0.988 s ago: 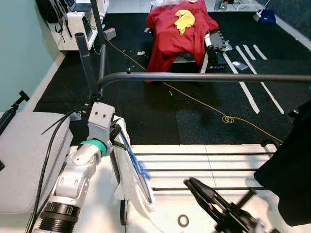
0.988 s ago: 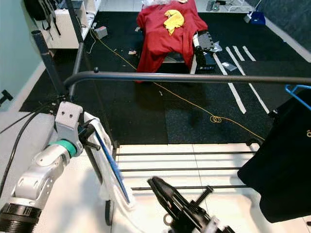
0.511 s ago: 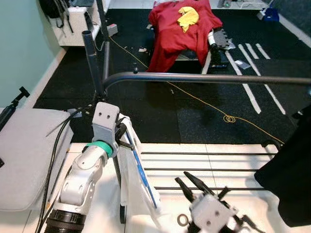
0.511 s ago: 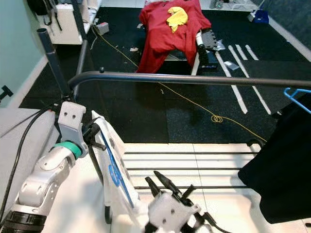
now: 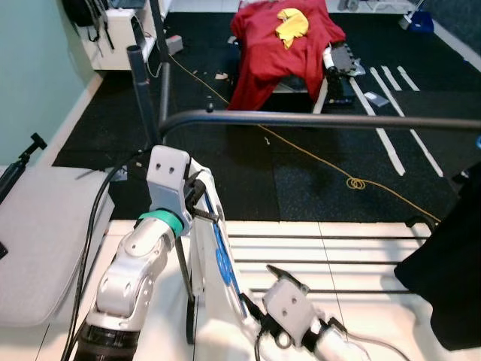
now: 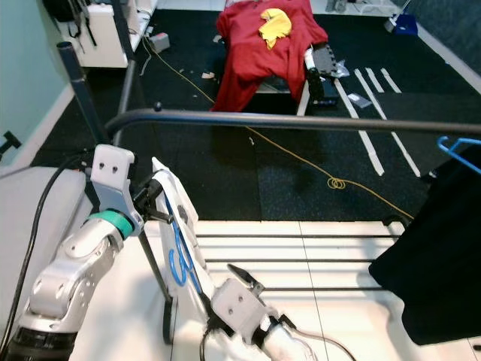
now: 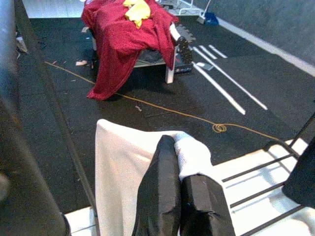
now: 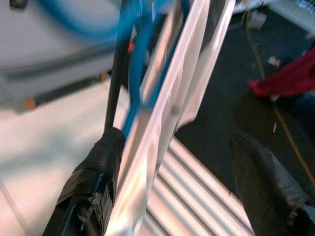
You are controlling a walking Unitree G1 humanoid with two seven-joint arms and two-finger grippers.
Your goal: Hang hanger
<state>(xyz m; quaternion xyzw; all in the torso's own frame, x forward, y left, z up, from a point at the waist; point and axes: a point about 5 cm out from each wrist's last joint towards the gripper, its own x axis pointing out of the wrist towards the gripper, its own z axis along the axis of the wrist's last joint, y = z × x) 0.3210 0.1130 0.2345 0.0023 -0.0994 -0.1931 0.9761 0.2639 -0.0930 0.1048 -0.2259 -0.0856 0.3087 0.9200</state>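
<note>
Partly hidden under white garment [image 5: 203, 248]: blue hanger [image 6: 179, 259].

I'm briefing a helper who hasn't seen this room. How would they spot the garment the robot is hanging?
Find the long dark rail crossing the scene. Below its left end, the left gripper pinches a white garment on a blue hanger. It is white, unlike the black garment at the rail's right end and the red cloth beyond.

left gripper [image 7: 179, 184] pinching white garment [image 7: 123, 162], red cloth [image 7: 125, 34] beyond
</note>
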